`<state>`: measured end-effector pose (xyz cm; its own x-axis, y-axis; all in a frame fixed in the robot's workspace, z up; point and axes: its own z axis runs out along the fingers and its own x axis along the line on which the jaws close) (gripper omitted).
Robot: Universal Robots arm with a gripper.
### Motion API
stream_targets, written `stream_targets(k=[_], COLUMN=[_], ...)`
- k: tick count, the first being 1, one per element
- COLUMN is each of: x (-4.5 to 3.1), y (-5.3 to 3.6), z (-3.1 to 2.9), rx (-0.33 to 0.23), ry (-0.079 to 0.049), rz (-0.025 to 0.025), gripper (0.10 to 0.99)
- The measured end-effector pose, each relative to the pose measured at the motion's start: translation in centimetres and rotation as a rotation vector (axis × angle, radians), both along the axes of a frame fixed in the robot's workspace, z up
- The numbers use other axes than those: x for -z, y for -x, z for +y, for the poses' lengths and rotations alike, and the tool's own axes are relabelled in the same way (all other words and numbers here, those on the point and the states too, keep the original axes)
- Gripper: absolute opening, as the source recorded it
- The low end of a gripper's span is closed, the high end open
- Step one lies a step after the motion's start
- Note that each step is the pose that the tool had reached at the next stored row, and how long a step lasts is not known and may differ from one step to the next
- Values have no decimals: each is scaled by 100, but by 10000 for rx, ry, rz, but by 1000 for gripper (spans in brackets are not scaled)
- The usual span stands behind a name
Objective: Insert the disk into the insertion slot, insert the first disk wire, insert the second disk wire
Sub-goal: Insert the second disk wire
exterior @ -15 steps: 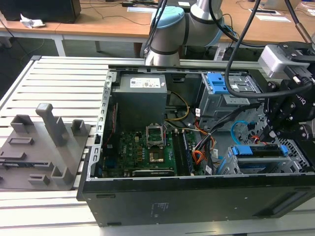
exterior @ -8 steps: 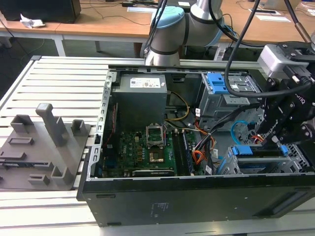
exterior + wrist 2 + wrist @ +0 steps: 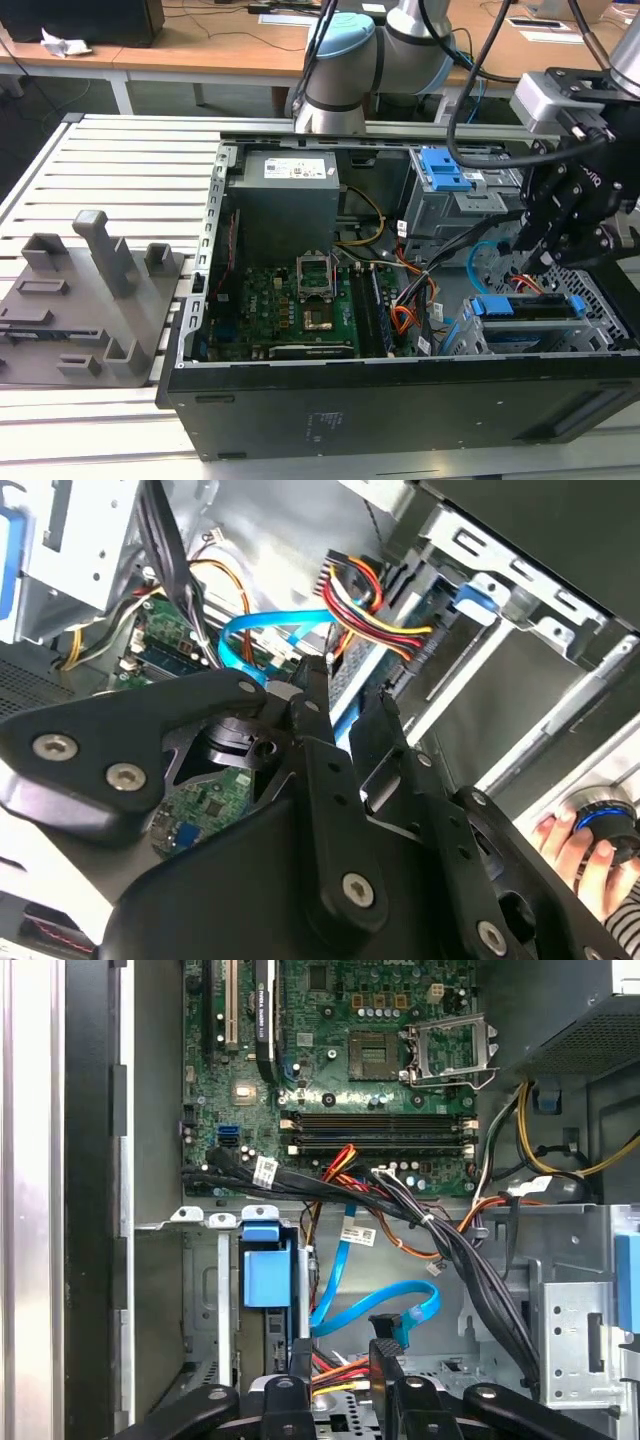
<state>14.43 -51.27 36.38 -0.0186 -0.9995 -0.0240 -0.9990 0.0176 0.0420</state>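
Fingers (image 3: 299, 1370): spread, with an open gap between the two black tips. Red and orange strands show through the gap in the first wrist view, and nothing is clamped.
Position of the fingers: lowered into the open computer case (image 3: 400, 400), at the end on the exterior view's right, above the drive bay.
Second disk wire (image 3: 385, 1300): the light-blue flat cable loops just ahead of the fingers. Its dark plug end lies right at the tip of one finger – whether they touch I cannot tell.
First disk wire (image 3: 375, 615): the red, orange and black bundle runs close under the fingertips. Whether its plug is seated I cannot tell.
Disk (image 3: 525, 305): in its bright blue frame it lies inside the insertion slot (image 3: 598, 318), the grey perforated cage in the case corner nearest the camera on the exterior view's right, beside the fingers.
Black cable bundle (image 3: 450, 1245): crosses between the motherboard (image 3: 330, 1070) and the drive bay.
Taller cage (image 3: 450, 200): grey with blue latches, behind the slot in the exterior view.
Person's hand (image 3: 572, 852): outside the case wall, resting on a blue-ringed knob (image 3: 605, 825).
Tabletop (image 3: 110, 160): slotted metal – it carries the case and, on the exterior view's left, a grey fixture (image 3: 85, 300).
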Motion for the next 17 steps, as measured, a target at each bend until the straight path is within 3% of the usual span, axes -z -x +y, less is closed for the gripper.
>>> stream_targets(k=[4, 8, 12, 17], x=[0, 0, 0, 0], y=[-1, -2, -2, -2], z=[82, 90, 91, 91], rx=[0, -20, -948, -1007], ry=[-1, 0, -1, -1], rz=[0, 0, -1, 0], gripper=[365, 365, 365, 365])
